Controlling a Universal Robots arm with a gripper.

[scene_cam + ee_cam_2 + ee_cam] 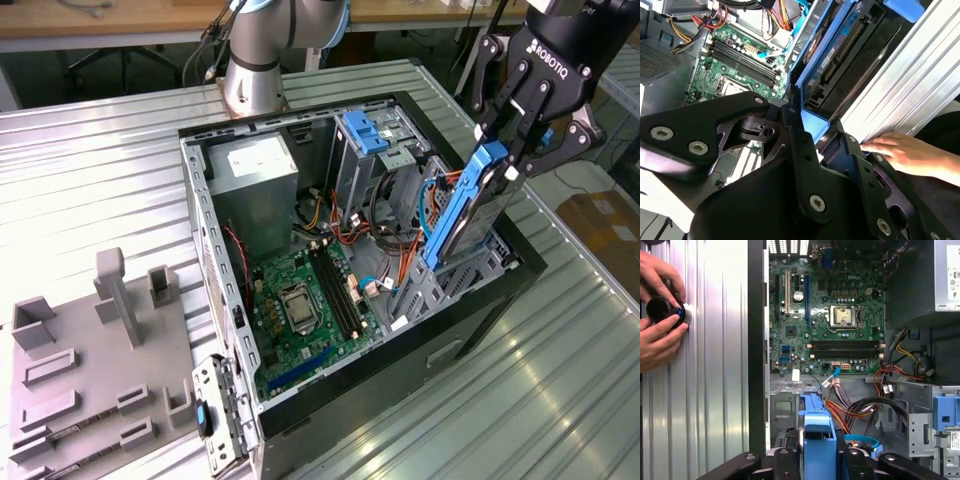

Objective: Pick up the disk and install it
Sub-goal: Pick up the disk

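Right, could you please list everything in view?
disk: one, silver-grey with blue rails, tilted over the case, in the gripper
computer case: one, black, open, on the table
motherboard: one, green, inside the case
power supply: one, grey, inside the case
bracket: one, blue, inside the case
fixture plate: one, grey, exterior view's left
table: one, silver, under everything
round object: one, black, between the hands
gripper: one, black, shut on the disk
hands: two, over the table
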